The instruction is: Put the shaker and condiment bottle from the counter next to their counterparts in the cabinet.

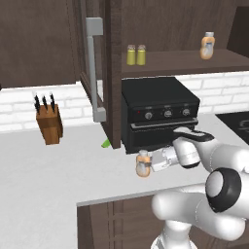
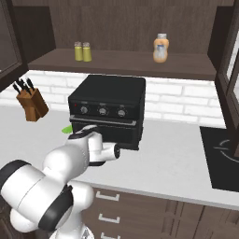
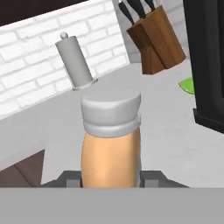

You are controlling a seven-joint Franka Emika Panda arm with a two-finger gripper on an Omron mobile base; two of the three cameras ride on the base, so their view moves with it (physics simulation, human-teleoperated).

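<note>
The bottle (image 1: 143,163) stands between my fingers, just in front of the oven (image 1: 160,113) on the counter (image 1: 58,165); my gripper (image 1: 144,164) is closed on it, around the middle of its orange body. In the hand view the bottle (image 3: 111,140) fills the middle, its pale cap towards the top, with my fingers (image 3: 65,178) pressed to either side of its body. I cannot tell whether its bottom touches the counter or hangs just above it.

My arm reaches in from the side, the hand lying level along the oven's front. In the right base view my own wrist hides the bottle.

Up in the cabinet (image 2: 121,28), its door (image 1: 97,68) swung open, the shelf (image 2: 126,63) holds two shakers (image 1: 135,55) touching side by side at the left end, and the second bottle (image 1: 207,45) well apart from them at the right end. From the right base view the shakers (image 2: 82,52) and that bottle (image 2: 160,48) stand in the same order.

Left of the oven, near the tiled wall, sits a knife block (image 1: 48,121). A green scrap (image 1: 105,143) lies by the door's foot. In the hand view a grey roll holder (image 3: 74,63) stands on the counter beyond the bottle, beside the knife block (image 3: 155,39).
</note>
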